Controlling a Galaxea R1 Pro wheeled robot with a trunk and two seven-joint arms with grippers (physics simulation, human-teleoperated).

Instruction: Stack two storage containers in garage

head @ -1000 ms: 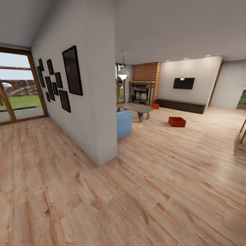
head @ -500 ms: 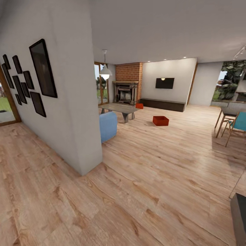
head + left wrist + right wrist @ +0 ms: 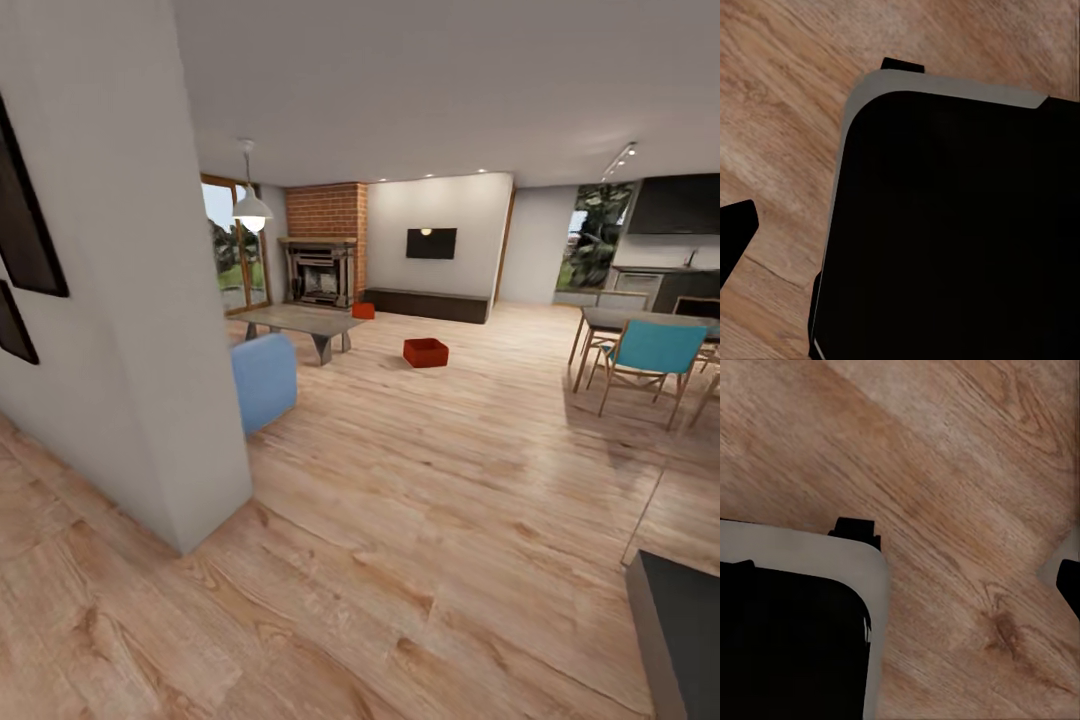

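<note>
Two orange-red storage containers rest on the light wood-plank floor of the living room, far ahead in the head view. The nearer container (image 3: 425, 352) stands in the open to the right of the coffee table. The farther container (image 3: 363, 311) lies by the brick fireplace (image 3: 322, 270), at the end of the long dark bench (image 3: 428, 304). The left wrist view shows one dark fingertip (image 3: 735, 234) at the picture's edge over the planks. Another dark fingertip (image 3: 1069, 585) sits at the edge of the right wrist view. Nothing is held there, and the jaws' spread is not visible.
A white wall corner (image 3: 150, 380) juts out close on the left. Beyond it are a blue armchair (image 3: 265, 380) and a grey coffee table (image 3: 300, 322). A dining table with a teal chair (image 3: 650, 352) stands at right, and a dark counter corner (image 3: 685, 630) is at bottom right. My black base (image 3: 960, 225) shows below the wrists.
The head view has swung to the right and come closer, so the wall and framed pictures slid off left and the dining area came into sight. The containers stay where they were.
</note>
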